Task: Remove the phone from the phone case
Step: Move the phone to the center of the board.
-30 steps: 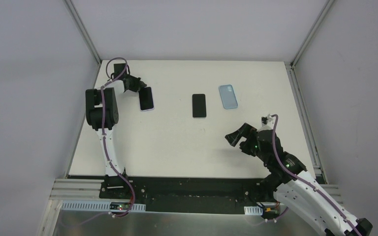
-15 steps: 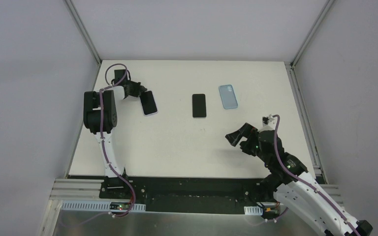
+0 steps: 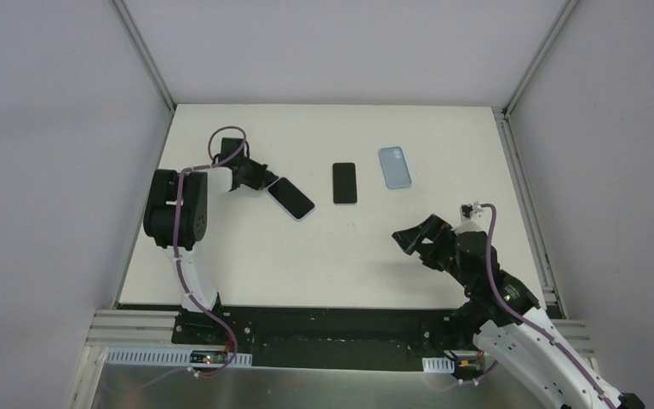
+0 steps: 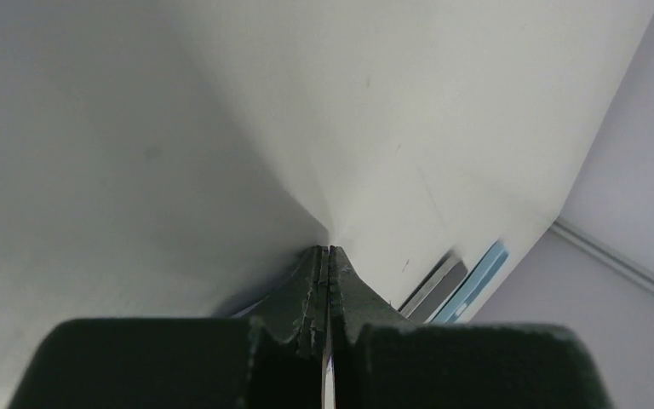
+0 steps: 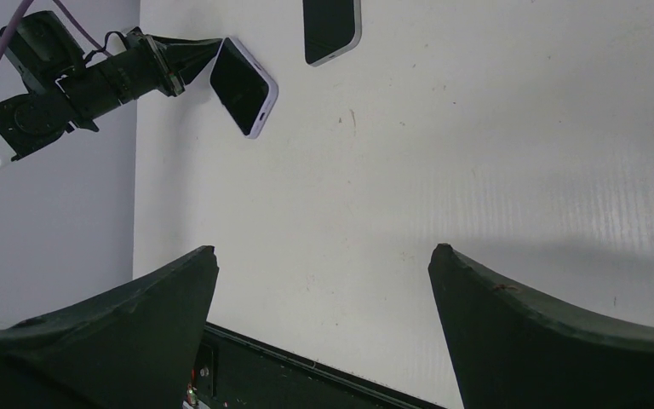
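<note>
one cased phone (image 3: 290, 198) (pinched by left tool (image 3: 265, 181)) points diagonally near-right

Cased phone (image 3: 291, 198) in left jaws

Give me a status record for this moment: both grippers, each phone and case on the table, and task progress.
left gripper: shut on one end of the cased phone
cased phone: screen up, pale lilac case on, lying diagonally left of centre
right gripper: open, empty, near the right side of the table
black phone: flat, untouched, mid-table
blue case: flat, to the right of the black phone, not touching it
progress: phone not yet out of its case
</note>
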Motion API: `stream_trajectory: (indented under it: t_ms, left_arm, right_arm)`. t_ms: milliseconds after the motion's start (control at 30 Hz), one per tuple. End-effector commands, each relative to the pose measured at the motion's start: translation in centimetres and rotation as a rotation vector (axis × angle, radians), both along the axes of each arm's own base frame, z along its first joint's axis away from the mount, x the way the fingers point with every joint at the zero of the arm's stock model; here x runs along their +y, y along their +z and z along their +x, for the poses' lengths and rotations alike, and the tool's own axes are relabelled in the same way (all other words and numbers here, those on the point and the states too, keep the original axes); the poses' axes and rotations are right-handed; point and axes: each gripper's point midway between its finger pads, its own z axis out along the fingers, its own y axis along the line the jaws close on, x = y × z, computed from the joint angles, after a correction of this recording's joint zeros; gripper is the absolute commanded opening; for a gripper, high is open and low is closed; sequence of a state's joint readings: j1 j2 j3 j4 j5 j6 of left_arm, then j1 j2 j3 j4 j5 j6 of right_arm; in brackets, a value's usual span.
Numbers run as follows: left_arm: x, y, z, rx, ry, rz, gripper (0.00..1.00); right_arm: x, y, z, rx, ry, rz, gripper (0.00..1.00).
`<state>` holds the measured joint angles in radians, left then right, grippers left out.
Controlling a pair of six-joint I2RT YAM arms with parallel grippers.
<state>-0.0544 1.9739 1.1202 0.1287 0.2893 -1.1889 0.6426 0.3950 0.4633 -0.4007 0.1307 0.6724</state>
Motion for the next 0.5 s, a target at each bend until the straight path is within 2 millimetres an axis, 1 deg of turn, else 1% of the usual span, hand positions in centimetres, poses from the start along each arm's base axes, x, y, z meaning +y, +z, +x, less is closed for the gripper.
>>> stream_trajectory:
  t_ms: [0,100,233,333,400,467]
  left_arm:
    - [-2.4,-2.0,-5.1,0.090,-0.097,0.025,0.00]
    - [-3.8,-1.9,-6.0,0.079,-0.133,0.033,0.00]
    - [-6.3,-1.9,-7.3,0.063,-0.198,0.054,0.00]
    - [-7.9,-1.9,-7.9,0.056,-0.239,0.052,0.00]
    - [-8.6,-1.8,-8.1,0.049,-0.257,0.060,0.00]
    - [-8.8,-1.8,-8.4,0.044,-0.270,0.063,0.00]
  right_arm:
    - [0.4,0.0,-0.1,0.004,0.009,0.029,0.99]
    - [0.6,-0.3,-0.1,0.015,0.017,0.032,0.99]
    - [0.7,-0.5,-0.1,0.022,0.019,0.033,0.99]
    - [0.9,-0.6,0.1,0.023,0.018,0.040,0.99]
    - [1.2,-0.7,0.3,0.029,0.022,0.042,0.99]
    - [1.5,-0.7,0.5,0.036,0.025,0.042,0.99]
